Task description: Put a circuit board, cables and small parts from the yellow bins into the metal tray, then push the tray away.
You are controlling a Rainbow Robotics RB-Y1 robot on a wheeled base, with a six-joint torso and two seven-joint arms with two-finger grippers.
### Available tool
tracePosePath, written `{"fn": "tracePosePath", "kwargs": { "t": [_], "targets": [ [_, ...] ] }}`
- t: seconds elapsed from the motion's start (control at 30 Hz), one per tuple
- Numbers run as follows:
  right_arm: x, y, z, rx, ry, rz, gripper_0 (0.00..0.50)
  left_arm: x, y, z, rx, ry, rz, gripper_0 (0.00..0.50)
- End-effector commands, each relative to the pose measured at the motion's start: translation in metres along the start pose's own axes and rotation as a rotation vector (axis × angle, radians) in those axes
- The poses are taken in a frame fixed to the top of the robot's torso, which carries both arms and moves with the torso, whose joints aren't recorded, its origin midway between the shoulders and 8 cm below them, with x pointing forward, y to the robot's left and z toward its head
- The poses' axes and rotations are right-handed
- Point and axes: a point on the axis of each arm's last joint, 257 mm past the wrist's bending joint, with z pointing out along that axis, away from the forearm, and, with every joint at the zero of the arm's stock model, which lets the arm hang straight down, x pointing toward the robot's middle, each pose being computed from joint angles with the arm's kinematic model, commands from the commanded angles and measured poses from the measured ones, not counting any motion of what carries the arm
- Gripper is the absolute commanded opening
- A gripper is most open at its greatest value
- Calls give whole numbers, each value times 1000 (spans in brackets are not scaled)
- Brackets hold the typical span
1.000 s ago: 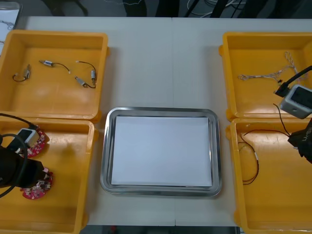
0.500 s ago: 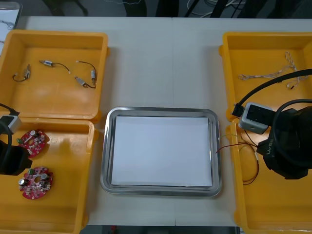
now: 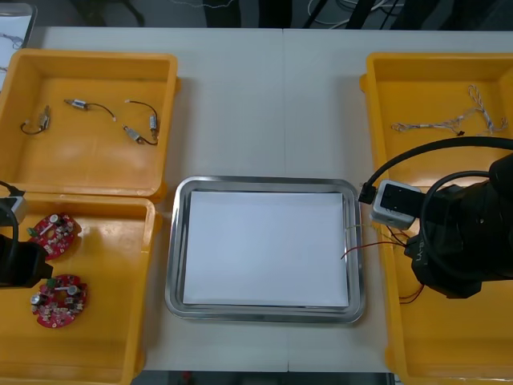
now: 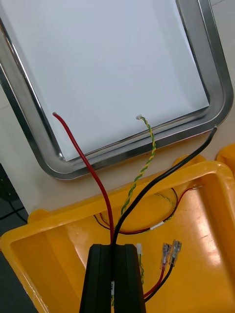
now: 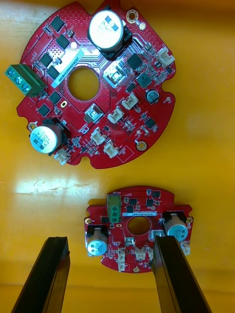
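With the left end effector (image 5: 110, 240) hovering spread over a circuit board (image 5: 152, 208), you are pinching the cables (image 4: 92, 170) in the right end effector (image 4: 116, 252), their loose ends ahead risking a snag on the metal tray (image 4: 215, 73) rim.

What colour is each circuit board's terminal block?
Green terminal blocks on both circuit boards; left wrist view.

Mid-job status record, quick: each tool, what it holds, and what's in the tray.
right tool: shut on cables, over the near right bin, close to the tray side
cable ends: red and yellow-green tips reach over the tray; black tip at its rim
left tool: open, holding nothing, above two circuit boards in the near left bin
tray: white inside, nothing set down in it
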Motion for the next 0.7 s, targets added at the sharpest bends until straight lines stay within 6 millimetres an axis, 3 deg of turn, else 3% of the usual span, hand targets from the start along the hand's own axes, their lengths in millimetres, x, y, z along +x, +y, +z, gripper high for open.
{"fn": "tracePosePath", "kwargs": {
  "t": [0.03,0.4,0.7],
  "targets": [
    [-1,-10,-5,36,2,11,0,-22,-2,-3,20,-60,3,500],
    [3,-9,-5,34,20,13,0,-23,1,8,23,-65,5,500],
    [7,-8,-4,38,56,-18,0,-18,-2,30,22,-76,20,500]
  ]
}}
